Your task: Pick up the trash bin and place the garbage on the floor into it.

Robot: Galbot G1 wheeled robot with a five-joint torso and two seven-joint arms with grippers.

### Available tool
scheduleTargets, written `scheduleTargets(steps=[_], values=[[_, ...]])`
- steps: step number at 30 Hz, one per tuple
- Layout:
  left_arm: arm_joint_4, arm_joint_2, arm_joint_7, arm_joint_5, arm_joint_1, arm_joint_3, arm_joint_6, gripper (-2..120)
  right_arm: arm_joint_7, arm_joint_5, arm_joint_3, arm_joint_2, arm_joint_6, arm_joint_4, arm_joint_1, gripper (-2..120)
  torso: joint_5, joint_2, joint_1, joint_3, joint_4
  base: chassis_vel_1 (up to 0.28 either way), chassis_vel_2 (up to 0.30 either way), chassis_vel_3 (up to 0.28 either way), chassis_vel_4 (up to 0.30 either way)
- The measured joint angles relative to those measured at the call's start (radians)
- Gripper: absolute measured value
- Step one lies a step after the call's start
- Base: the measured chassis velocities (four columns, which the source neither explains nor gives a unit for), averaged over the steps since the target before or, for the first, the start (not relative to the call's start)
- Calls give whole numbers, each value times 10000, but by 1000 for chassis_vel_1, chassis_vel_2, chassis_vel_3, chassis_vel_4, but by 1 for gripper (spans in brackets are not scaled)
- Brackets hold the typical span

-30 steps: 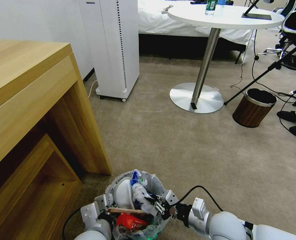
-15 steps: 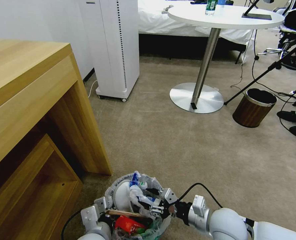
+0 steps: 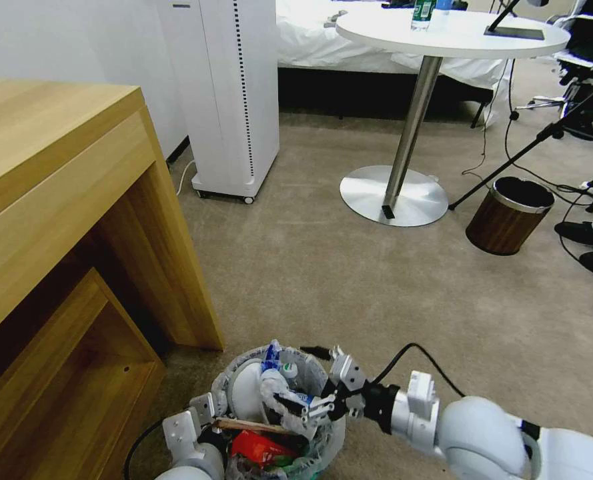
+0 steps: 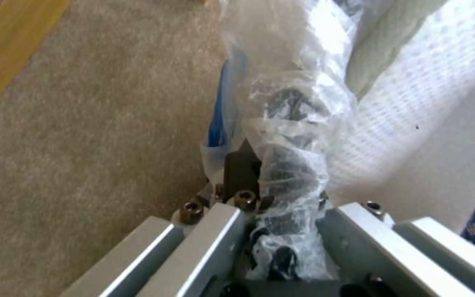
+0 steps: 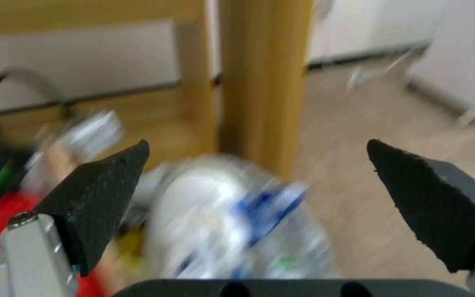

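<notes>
Low at the near edge of the head view, the trash bin (image 3: 269,413), round, lined with crinkled clear plastic, close beside the foot of the wooden desk (image 3: 76,220) on the beige carpet floor (image 3: 349,293); packed with garbage: a white slipper (image 3: 246,390) against the far-left inner wall, a small clear bottle (image 3: 277,393) with a blue-white label near the middle, a thin wooden stick (image 3: 249,424) lying across, a red wrapper (image 3: 259,447) nearest the robot; left gripper (image 3: 196,417) at the bin's left rim, clamped on it, with the rim and bunched plastic liner (image 4: 292,165) pinched between the closed metal jaws in the left wrist view, blue of the bin wall (image 4: 218,119) just beside; right gripper (image 3: 319,383) at the bin's right rim, just above the litter, fingers spread wide apart and holding nothing; in the right wrist view the two dark textured fingertips (image 5: 100,198) well apart, the blurred bottle (image 5: 248,231) and slipper between and beyond them; farther off, a white cabinet (image 3: 233,93), a round white table (image 3: 443,33), and a brown wood-look bin (image 3: 508,217) with a metal rim standing on the carpet.
</notes>
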Motion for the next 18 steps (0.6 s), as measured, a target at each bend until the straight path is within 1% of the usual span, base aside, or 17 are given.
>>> scheduleTargets(steps=[1, 2, 3, 5, 6, 8, 9, 13, 17, 18], values=[[-2, 53, 82, -4, -73, 10, -37, 0, 69, 215, 763, 47, 172, 31, 29, 100, 1, 0, 0, 0, 0, 0, 0, 0, 0], [-2, 53, 82, -4, -73, 10, -37, 0, 69, 215, 763, 47, 172, 31, 29, 100, 1, 0, 0, 0, 0, 0, 0, 0, 0], [-2, 95, 232, 27, -157, 51, -95, 0, 214, 548, 1409, 138, 205, 33, 56, 100, 1, -1, 0, 0, 1, 0, 0, 0, 0], [-1, 101, 252, 32, -171, 56, -102, 0, 243, 592, 1504, 152, 207, 33, 58, 100, 1, 0, 0, 0, 1, 0, 0, 0, 0], [36, 156, 382, 54, -351, 109, -211, 0, 439, 1008, 2433, 310, 210, -23, 21, 100, -1, 0, 0, 0, 0, 0, 0, 0, 0], [76, 280, 469, 29, -523, 218, -307, 0, 656, 1309, 3358, 372, 199, -46, -198, 100, 2, 0, 0, 1, 1, 0, 0, 0, 0], [76, 280, 469, 29, -523, 218, -307, 0, 656, 1309, 3358, 372, 199, -46, -198, 100, 2, 0, 0, 1, 1, 0, 0, 0, 0], [260, 429, 621, 24, -882, 591, -473, 0, 793, 1493, 4576, 277, 155, -22, -695, 100, 0, 0, 0, 0, -1, 0, 0, 0, 0], [395, 493, 738, 30, -1050, 773, -513, 0, 850, 1595, 4961, 376, 102, -23, -826, 100, 0, -1, 0, 1, 0, 0, 0, 0, 0], [467, 641, 802, -11, -1185, 860, -571, 0, 893, 1689, 5172, 454, 35, -25, -868, 100, 0, 0, 0, 1, 0, 0, 0, 0, 0]])
